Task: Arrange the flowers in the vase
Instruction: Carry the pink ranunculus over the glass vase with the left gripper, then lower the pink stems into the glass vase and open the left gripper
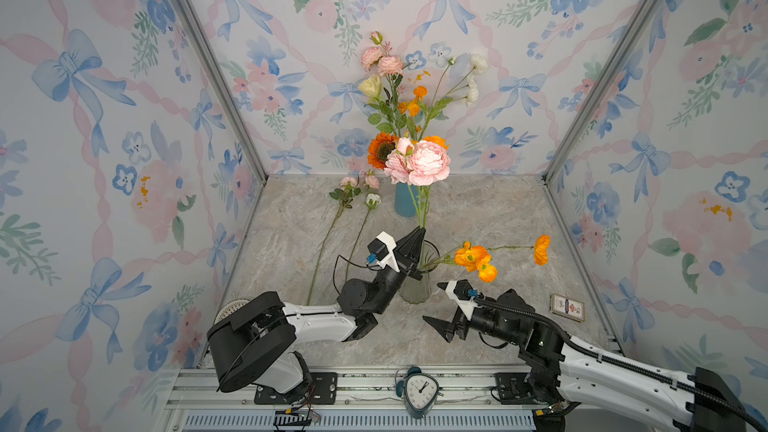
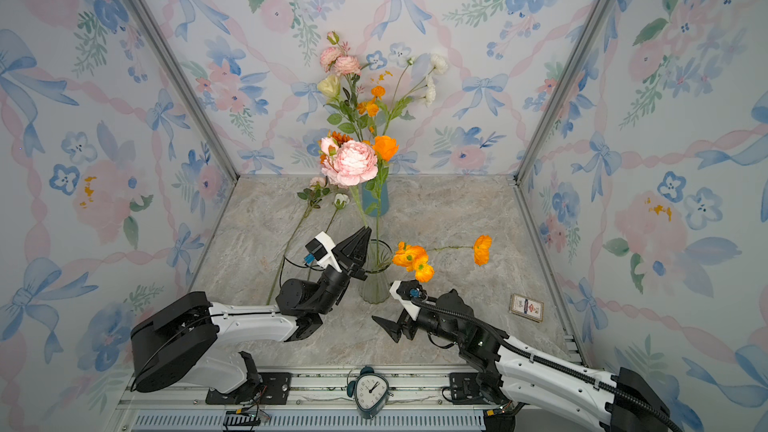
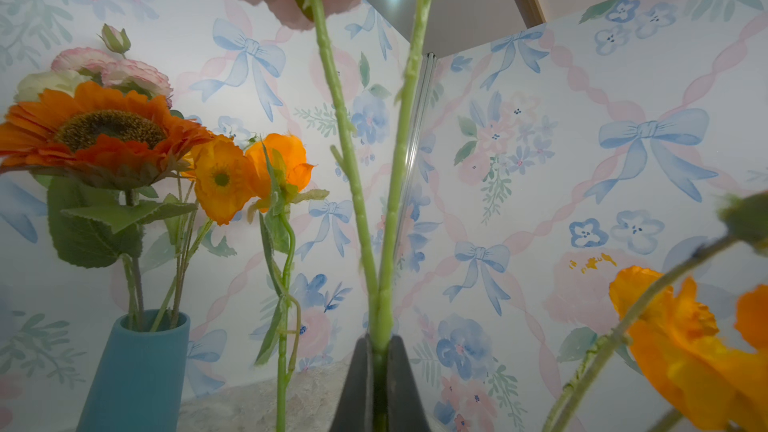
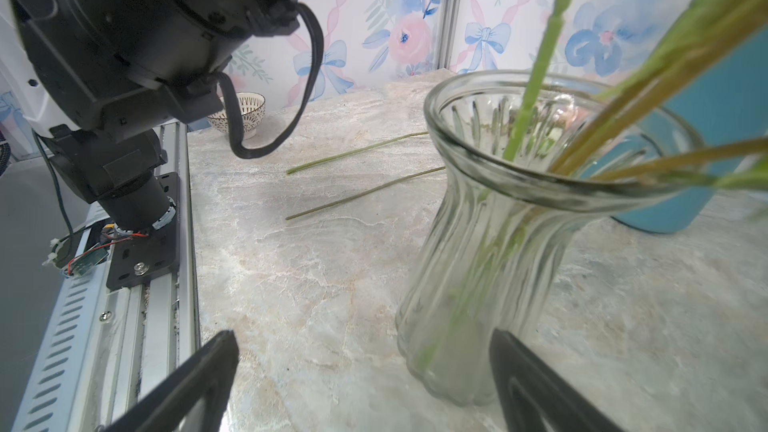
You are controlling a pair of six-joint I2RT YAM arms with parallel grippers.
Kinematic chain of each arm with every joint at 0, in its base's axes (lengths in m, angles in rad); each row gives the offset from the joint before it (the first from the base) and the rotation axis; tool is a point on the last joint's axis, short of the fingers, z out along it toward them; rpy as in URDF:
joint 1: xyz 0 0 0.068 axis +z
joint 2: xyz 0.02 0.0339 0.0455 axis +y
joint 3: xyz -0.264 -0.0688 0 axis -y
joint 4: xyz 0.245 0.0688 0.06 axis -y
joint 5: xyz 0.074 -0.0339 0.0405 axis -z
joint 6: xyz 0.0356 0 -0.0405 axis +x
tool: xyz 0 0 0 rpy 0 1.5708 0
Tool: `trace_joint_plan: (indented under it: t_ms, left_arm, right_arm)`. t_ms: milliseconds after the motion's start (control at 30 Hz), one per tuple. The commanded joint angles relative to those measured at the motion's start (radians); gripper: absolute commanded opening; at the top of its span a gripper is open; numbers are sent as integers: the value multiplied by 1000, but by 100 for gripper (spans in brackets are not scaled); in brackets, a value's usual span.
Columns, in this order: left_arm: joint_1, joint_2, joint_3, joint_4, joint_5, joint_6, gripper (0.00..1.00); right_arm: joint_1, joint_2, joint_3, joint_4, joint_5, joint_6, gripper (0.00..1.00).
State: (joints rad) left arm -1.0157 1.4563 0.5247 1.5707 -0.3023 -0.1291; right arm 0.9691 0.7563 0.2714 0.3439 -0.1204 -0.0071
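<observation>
Two flowers (image 1: 348, 192) are left on the bench (image 1: 498, 218) at centre left; in the vase (image 1: 415, 288) mid-frame poppies (image 1: 471, 257) are set and a peony (image 1: 428, 162) is gripped by the left pincer (image 1: 422, 230); the right pincer (image 1: 432, 302) is open

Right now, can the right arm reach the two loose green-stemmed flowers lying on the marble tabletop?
Probably not: the clear ribbed glass vase and left arm block the open right end effector.
</observation>
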Motion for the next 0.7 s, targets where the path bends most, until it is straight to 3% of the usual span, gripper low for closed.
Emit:
trace_joint_plan:
  t_ms: [0,333,667]
  left_arm:
    - [-28,12,-22,44,-69,54,0]
    - [-36,51,-66,45,-143,33,4]
    - [-35,62,-94,43,-218,-4,15]
  right_arm:
    - [-10,-14,-5,14,-8,11,97]
    - [-10,-11,-4,13,-8,10,97]
    - [-10,-7,-3,14,-12,9,97]
